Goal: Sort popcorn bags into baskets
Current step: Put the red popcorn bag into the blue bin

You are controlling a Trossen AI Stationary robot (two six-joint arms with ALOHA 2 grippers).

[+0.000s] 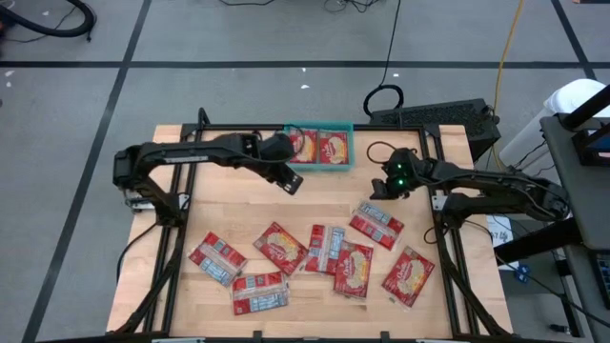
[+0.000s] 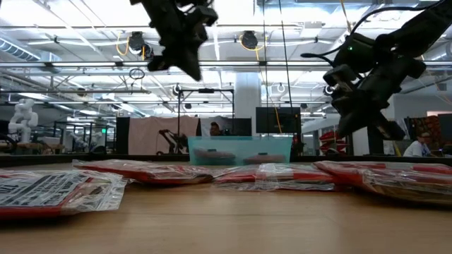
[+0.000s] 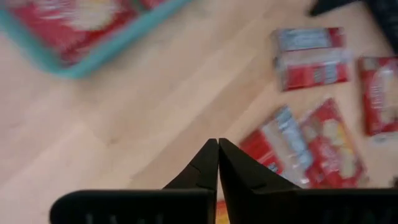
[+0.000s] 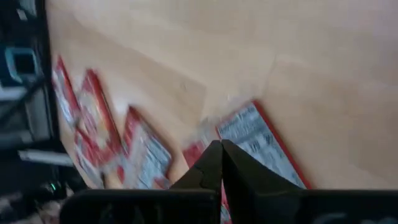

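Two popcorn bags (image 1: 320, 147) lie in the teal basket (image 1: 348, 164) at the bench's (image 1: 191, 210) 12 o'clock edge. Seven loose bags (image 1: 279, 247) remain toward 6 o'clock. Left end effector (image 1: 293, 183) and right end effector (image 1: 376, 190) hover clenched and empty, so most sorting is outstanding.

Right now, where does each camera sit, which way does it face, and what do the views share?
High: overhead, straight down; both arms, left gripper, right gripper, teal basket.
Low: table height, facing the room; both arms above, popcorn bags.
Left wrist: past its shut fingers, at table.
Right wrist: past its shut fingers, at bags.
High, low and left wrist share the basket.
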